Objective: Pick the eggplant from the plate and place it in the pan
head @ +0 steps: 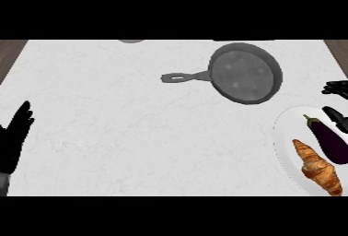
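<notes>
A dark purple eggplant lies on a white plate at the right edge of the head view, beside a golden croissant. A grey pan sits at the back right, its handle pointing left. My right hand shows only partly at the right edge, just above the plate, with a finger or thumb reaching down next to the eggplant's upper end. It holds nothing that I can see. My left hand rests open at the left edge, fingers up.
White marble counter with brown wood strips at the far left and far right. A grey round object peeks in at the back edge. The plate runs off the right edge of the view.
</notes>
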